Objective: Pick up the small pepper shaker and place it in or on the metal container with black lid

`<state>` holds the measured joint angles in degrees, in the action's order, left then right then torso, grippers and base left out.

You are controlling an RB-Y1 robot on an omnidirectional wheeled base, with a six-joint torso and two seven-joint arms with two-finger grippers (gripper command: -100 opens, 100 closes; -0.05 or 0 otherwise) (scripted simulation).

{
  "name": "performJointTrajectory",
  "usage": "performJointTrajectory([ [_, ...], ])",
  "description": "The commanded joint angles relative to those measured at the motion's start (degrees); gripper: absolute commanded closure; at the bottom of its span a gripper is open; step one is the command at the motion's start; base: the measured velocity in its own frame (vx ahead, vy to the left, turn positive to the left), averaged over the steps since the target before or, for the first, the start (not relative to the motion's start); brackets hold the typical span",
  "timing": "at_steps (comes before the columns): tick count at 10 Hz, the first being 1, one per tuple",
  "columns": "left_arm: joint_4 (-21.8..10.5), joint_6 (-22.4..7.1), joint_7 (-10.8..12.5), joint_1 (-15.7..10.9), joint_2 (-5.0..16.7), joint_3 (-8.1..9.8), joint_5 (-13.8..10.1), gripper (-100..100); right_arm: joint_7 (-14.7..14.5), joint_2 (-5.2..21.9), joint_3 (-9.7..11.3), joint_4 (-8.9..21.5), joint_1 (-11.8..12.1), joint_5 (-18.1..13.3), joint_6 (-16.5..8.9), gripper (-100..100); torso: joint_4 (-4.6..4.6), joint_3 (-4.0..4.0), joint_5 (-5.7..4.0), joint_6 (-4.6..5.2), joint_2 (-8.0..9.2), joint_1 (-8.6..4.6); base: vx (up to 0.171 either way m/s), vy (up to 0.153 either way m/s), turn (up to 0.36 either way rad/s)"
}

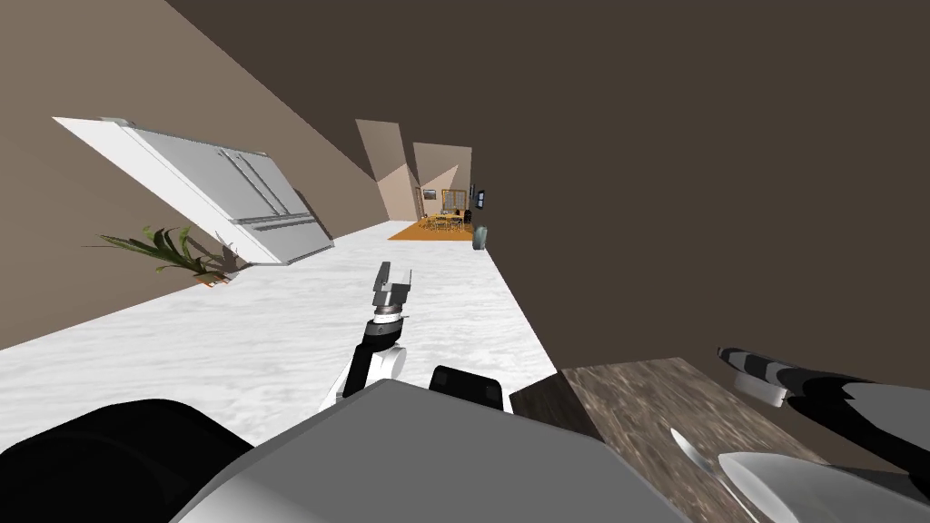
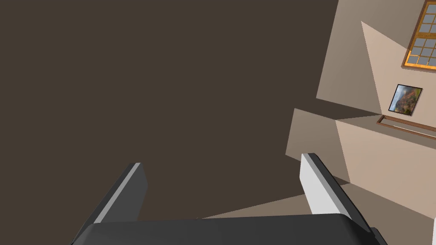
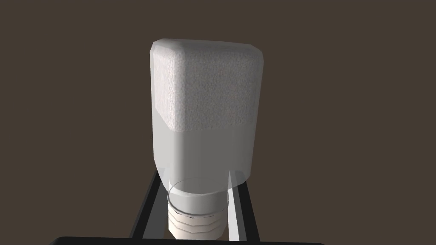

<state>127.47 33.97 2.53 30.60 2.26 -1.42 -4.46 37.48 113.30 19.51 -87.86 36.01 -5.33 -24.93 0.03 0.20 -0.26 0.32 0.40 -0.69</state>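
The right claw point(image 3: 196, 178) grips a small clear shaker point(image 3: 206, 106) with a rounded-square body. Its two thin blades press the narrow neck from either side, just above a ribbed cream cap point(image 3: 196, 223) that sits nearest the claw's dark body. Whitish grainy fill packs the end of the shaker farthest from the claw. Behind it is a flat dark brown wall point(image 3: 64, 85).

In the head view the left claw point(image 1: 395, 270) hangs at the centre of the frame over a white marbled floor point(image 1: 227, 345). Its light grey fingers point(image 2: 317, 187) stand well apart with nothing between them.

At the lower right of the head view lies a brown mottled surface point(image 1: 636, 409) carrying a pale round dish point(image 1: 790, 486). At the upper left are a grey-white double-door fridge point(image 1: 227, 195) and, just beside it, a green leafy plant point(image 1: 168, 250).
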Motion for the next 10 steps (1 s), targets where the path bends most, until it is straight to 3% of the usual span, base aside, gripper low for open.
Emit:
performJointTrajectory([
  [1, 0.0, 0.0, 0.0, 0.0, 0.0, 0.0, 0.0, 0, 2.5, 1.4, 1.7, -0.1, -0.1, -0.3, -0.6, 100, 0.0, 0.0, 0.0, 0.0, 0.0, 0.0, -0.106, -0.074, 0.061],
  [4, 0.0, 0.0, 0.0, 0.0, 0.0, 0.0, 0.0, 0, 6.1, 4.1, 5.1, 0.7, 0.6, 1.4, -1.8, 100, -0.01, -0.06, 0.01, 0.02, -0.12, 0.14, -0.109, -0.083, 0.084],
  [7, 0.0, 0.0, 0.0, 0.0, 0.0, 0.0, 0.0, 0, 8.7, 5.2, 6.6, 1.1, 0.9, 2.2, -2.3, 100, 0.01, -0.02, 0.04, 0.03, -0.06, 0.21, -0.097, -0.059, 0.057],
  [10, 0.0, 0.0, 0.0, 0.0, 0.0, 0.0, 0.0, 0, 13.2, 7.3, 10.5, 2.1, 2.0, 4.1, -3.2, 100, 0.03, 0.02, 0.01, 0.06, -0.01, 0.04, -0.125, -0.098, 0.085],
])
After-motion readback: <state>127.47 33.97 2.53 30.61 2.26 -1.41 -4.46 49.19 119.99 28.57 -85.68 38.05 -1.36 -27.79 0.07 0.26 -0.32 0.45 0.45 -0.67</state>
